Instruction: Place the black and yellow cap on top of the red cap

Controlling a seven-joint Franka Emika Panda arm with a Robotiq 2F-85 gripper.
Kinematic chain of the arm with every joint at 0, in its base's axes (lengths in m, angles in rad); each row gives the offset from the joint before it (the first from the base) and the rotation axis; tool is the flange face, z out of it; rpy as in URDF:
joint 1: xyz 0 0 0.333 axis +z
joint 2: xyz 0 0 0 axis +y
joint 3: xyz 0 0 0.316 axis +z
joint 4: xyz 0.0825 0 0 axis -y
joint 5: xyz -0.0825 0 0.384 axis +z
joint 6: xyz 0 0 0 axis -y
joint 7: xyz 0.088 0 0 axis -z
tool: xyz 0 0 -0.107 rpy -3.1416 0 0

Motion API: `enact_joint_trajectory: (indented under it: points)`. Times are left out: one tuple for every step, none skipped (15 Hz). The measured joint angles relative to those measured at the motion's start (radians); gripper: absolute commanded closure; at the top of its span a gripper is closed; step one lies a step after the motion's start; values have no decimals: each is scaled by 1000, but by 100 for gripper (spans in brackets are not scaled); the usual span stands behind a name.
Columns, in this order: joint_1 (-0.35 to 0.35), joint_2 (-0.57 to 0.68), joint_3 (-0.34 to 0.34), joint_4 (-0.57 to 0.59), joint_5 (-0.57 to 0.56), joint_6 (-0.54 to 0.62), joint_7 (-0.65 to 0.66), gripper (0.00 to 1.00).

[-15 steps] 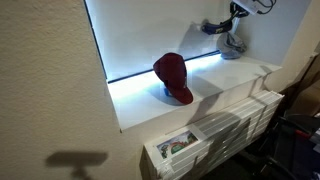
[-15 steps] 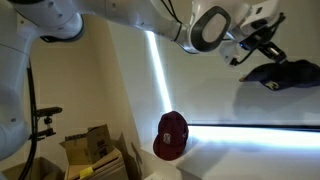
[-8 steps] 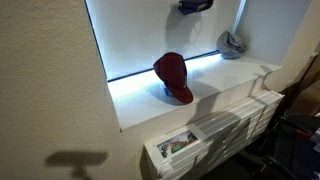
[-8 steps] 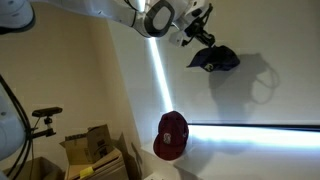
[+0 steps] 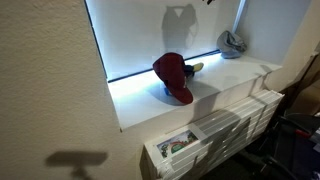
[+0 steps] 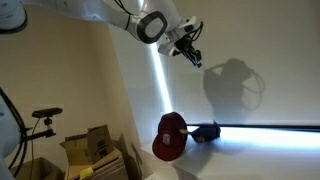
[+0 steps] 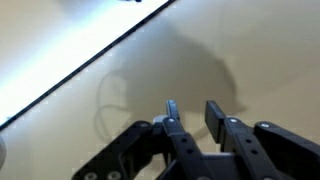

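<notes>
The red cap [image 5: 172, 77] stands on the white sill, also in the other exterior view [image 6: 170, 135]. The black and yellow cap [image 5: 193, 69] lies on the sill right beside the red cap, touching its far side, not on top of it; it shows as a dark shape in an exterior view [image 6: 207, 132]. My gripper [image 6: 190, 55] is high above both caps, in front of the window blind. In the wrist view its fingers [image 7: 192, 108] are apart with nothing between them, and no cap is in that view.
A grey cap [image 5: 232, 43] lies at the far end of the sill. The sill [image 5: 240, 68] runs along a bright blind, with a radiator [image 5: 235, 125] below. Cardboard boxes [image 6: 95, 150] and a stand [image 6: 42, 118] are on the floor side.
The black and yellow cap, held high in the gripper before, has dropped out and now lies on the sill beside the red cap. The gripper is empty and has shifted along the blind.
</notes>
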Motion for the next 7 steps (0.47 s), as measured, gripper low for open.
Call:
enact_joint_trajectory:
  points:
    - [13,25,-30,-3,0,0,4,27]
    - [18,54,-59,-6,0,3,15,20]
    - [19,84,-84,-9,-3,13,37,13]
    - [19,111,-106,-11,-7,32,68,5]
    - [19,136,-127,-15,-19,59,109,24]
    - [18,153,-137,-15,-25,67,117,16]
    - [19,156,-138,-15,-25,67,115,10]
